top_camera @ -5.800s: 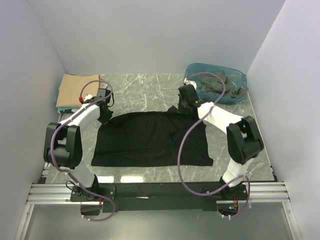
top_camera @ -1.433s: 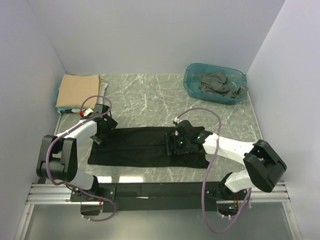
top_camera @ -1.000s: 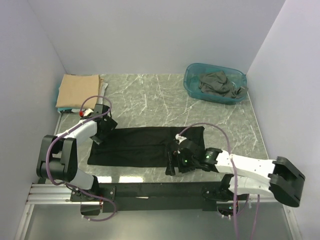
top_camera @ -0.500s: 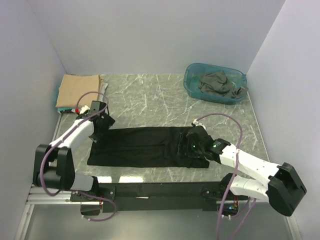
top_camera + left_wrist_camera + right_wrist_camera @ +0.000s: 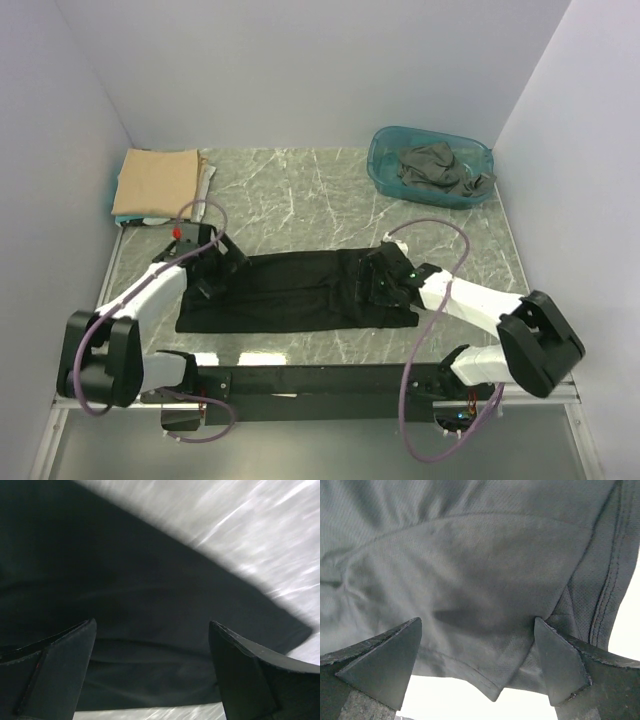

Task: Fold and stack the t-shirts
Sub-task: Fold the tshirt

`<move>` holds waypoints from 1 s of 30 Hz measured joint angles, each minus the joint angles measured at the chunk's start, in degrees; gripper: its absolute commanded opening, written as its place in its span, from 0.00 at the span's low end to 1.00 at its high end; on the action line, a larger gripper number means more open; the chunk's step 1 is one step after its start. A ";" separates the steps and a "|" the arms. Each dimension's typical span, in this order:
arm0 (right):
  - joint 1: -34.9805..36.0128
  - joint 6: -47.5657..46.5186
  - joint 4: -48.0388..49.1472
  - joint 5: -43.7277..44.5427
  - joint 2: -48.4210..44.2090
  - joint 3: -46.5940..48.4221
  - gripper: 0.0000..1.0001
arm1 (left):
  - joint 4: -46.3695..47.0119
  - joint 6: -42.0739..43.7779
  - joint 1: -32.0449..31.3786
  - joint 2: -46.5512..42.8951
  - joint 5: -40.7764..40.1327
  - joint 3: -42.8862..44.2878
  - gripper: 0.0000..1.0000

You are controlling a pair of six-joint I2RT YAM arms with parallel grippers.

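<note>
A black t-shirt (image 5: 285,295) lies on the marble table as a long folded band. My left gripper (image 5: 215,272) hovers open over its left end, and the left wrist view shows only black cloth (image 5: 150,590) between the spread fingers of that gripper (image 5: 152,672). My right gripper (image 5: 385,282) is open above the shirt's right end. In the right wrist view a hemmed corner of the black shirt (image 5: 485,630) lies between the fingers of the right gripper (image 5: 477,667), not pinched. A tan t-shirt (image 5: 155,182) lies folded at the back left. A dark grey t-shirt (image 5: 435,165) is crumpled in the tub.
The translucent teal tub (image 5: 383,150) stands at the back right corner. Pale walls close in both sides and the back. The arms' metal base rail (image 5: 320,380) runs along the near edge. Bare marble (image 5: 300,200) shows behind the black shirt.
The black shirt went from a wide spread to a narrow band. In the last second my right gripper swung from the shirt's near edge to its right end, and the left gripper slid right onto the left end.
</note>
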 measured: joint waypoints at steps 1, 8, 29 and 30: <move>-0.22 -0.17 0.09 0.72 1.36 1.03 0.99 | 0.15 0.24 -0.44 1.38 0.85 -1.05 0.99; -1.31 -2.60 0.83 7.15 13.53 10.43 0.98 | 1.62 1.53 -4.28 2.95 1.46 -2.99 0.99; -4.57 -16.50 -6.36 5.27 50.25 58.14 0.93 | 7.80 -4.63 -25.77 -4.59 8.70 -11.19 1.00; -4.74 -17.00 -6.86 4.76 51.80 60.65 0.93 | 7.56 -5.62 -26.99 -5.81 9.46 -12.09 0.99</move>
